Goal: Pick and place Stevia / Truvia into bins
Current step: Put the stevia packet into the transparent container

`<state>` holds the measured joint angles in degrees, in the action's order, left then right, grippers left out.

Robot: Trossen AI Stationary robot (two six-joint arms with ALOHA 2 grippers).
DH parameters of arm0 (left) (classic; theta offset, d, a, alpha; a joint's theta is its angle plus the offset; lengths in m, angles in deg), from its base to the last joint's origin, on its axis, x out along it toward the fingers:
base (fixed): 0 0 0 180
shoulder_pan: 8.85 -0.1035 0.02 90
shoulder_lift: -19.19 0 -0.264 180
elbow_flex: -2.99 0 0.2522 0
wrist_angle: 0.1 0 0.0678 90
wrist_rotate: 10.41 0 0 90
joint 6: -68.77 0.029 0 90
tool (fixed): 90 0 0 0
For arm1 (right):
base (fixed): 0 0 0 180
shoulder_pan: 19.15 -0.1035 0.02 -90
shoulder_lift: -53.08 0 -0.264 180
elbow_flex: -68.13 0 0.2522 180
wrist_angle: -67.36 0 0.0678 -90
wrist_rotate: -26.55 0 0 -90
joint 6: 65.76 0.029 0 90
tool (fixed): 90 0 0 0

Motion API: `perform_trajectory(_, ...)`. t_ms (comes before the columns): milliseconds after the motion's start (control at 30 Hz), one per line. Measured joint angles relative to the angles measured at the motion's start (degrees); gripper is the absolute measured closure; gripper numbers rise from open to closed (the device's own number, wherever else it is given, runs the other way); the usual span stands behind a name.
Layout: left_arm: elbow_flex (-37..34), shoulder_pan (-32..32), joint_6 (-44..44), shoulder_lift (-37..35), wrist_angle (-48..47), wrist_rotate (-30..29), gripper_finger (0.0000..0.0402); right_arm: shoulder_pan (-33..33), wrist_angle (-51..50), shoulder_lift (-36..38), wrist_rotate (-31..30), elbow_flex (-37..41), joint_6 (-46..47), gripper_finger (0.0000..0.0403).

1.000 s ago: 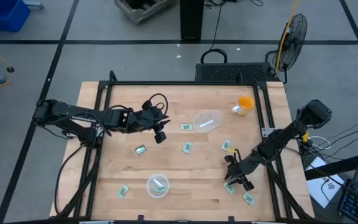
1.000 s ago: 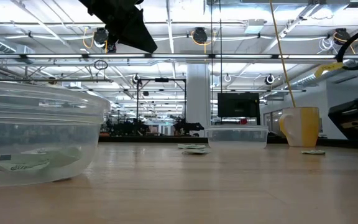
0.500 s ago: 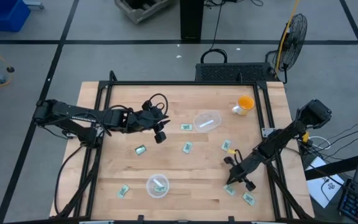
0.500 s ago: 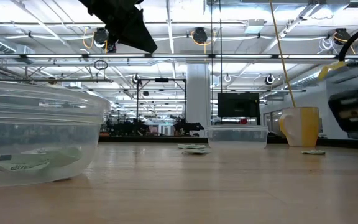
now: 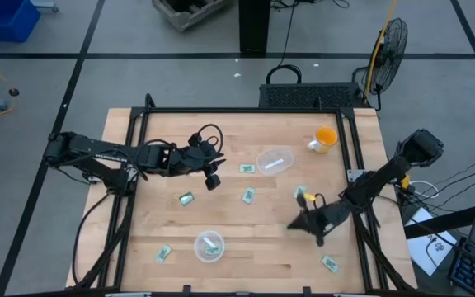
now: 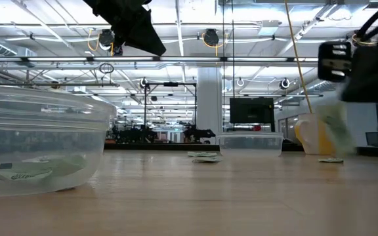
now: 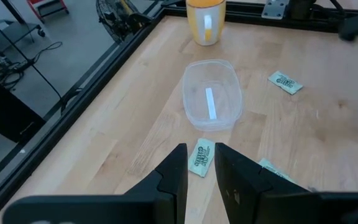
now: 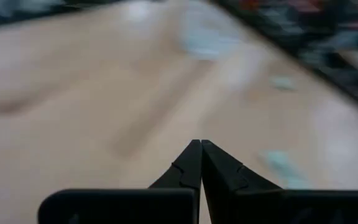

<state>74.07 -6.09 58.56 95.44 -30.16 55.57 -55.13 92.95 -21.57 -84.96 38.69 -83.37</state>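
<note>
Green and white Stevia sachets lie flat on the wooden table, among them one (image 5: 246, 168) beside the far bin, one (image 5: 186, 199) at mid-left and one (image 5: 330, 264) near the right front corner. One clear bin (image 5: 275, 160) stands far of centre. The other bin (image 5: 209, 246) stands near the front edge with sachets inside. My right gripper (image 5: 293, 225) is over the table's right half, shut on a blurred sachet (image 6: 336, 134). My left gripper (image 7: 197, 163) hovers open above the table's left half, nothing between its fingers. My right gripper has a sachet pinched between its two fingers. In the low view the sachet's lower end (image 6: 338, 145) hangs below the dark fingers, clear of the table. The picture is blurred and the wrist view does not show the sachet, so the exact part cannot be told.
An orange cup (image 5: 324, 139) stands at the far right, behind the far bin. Black frame rails (image 5: 357, 148) run along the table's edges. More sachets lie at the centre (image 5: 248, 195), right of centre (image 5: 301, 193) and front left (image 5: 164, 254).
My right gripper has shut on a sachet that lay near the table's right front corner, then risen and swung toward the table's left and far side while its wrist rolled. That sachet is gone from the table.
</note>
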Motion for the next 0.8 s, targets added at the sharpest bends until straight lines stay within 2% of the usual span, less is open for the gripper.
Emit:
perform_trajectory(133, 0.0, 0.0, 0.0, 0.0, -0.1, 0.0, 0.0314, 2.5, 4.2, 3.0, -13.4, 0.0, -1.9, 0.0402)
perform_trajectory(267, 0.0, 0.0, 0.0, 0.0, -0.1, 0.0, 0.0314, 7.1, 9.5, 5.0, -30.4, 0.0, -3.0, 0.0402)
perform_trajectory(333, 0.0, 0.0, 0.0, 0.0, -0.1, 0.0, 0.0314, 10.6, 11.9, 5.8, -35.7, 0.0, -4.2, 0.0402)
perform_trajectory(433, 0.0, 0.0, 0.0, 0.0, -0.1, 0.0, 0.0314, 16.9, 14.7, 6.3, -35.0, 0.0, -3.3, 0.0402)
perform_trajectory(567, 0.0, 0.0, -0.1, 0.0, -0.1, 0.0, 0.0314, 25.2, 13.7, 5.5, -22.5, -0.1, 5.8, 0.0403)
perform_trajectory(633, 0.0, 0.0, -0.1, 0.0, -0.1, 0.0, 0.0314, 28.3, 12.4, 4.6, -18.9, -0.1, 8.8, 0.0403)
perform_trajectory(800, 0.0, 0.0, -0.2, 0.0, -0.1, 0.0, 0.0314, 33.3, 8.9, 2.3, -18.7, -0.1, 10.4, 0.0403)
